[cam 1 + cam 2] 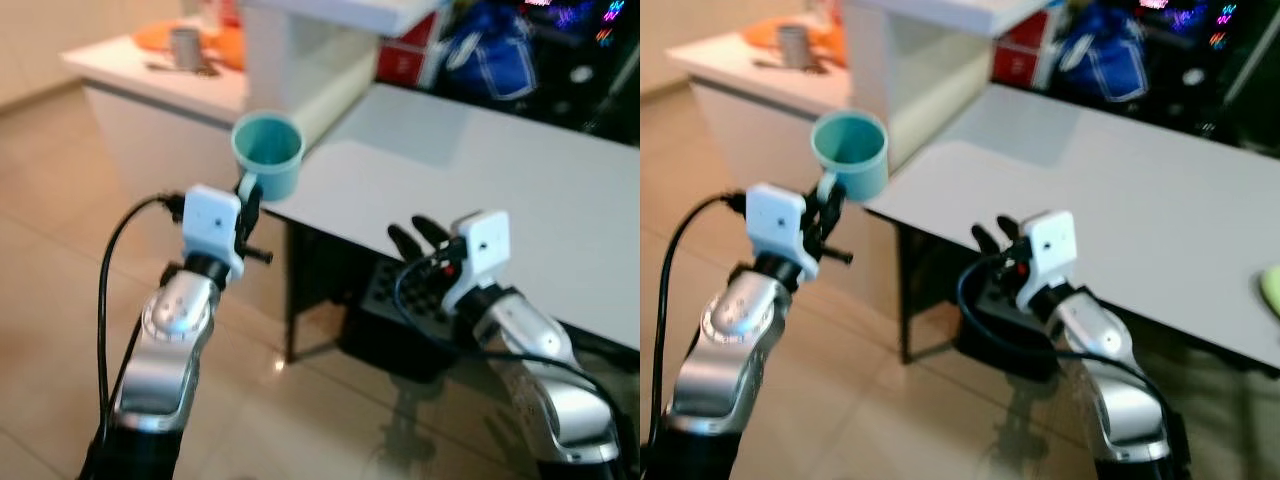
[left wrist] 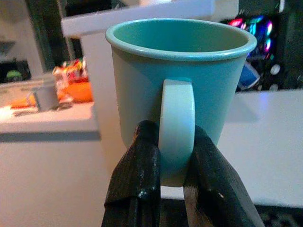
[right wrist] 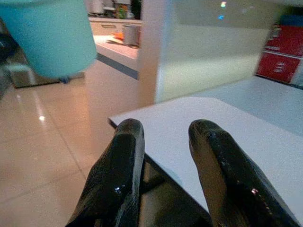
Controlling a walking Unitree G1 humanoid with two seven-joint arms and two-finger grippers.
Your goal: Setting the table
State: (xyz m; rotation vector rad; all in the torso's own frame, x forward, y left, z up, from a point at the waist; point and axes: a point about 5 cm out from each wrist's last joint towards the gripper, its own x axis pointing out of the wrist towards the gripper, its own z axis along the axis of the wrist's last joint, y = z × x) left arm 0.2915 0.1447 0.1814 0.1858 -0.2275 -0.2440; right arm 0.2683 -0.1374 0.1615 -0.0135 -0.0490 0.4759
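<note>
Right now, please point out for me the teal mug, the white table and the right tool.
teal mug [image 2: 189, 94]: left wrist view, on its outer wall beside the handle.
white table [image 1: 520, 190]: left eye view, on a bare part of its top.
right tool [image 3: 165, 142]: right wrist view, midway between its two black fingertips.

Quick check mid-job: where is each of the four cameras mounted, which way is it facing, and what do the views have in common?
Left eye: on the head, looking down at the table; both arms show, the left gripper holding the cup.
Right eye: the same scene, shifted sideways.
Left wrist: along its fingers, clamped on the cup's handle.
Right wrist: along its open fingers at the table corner.
All four show the cup and table.
</note>
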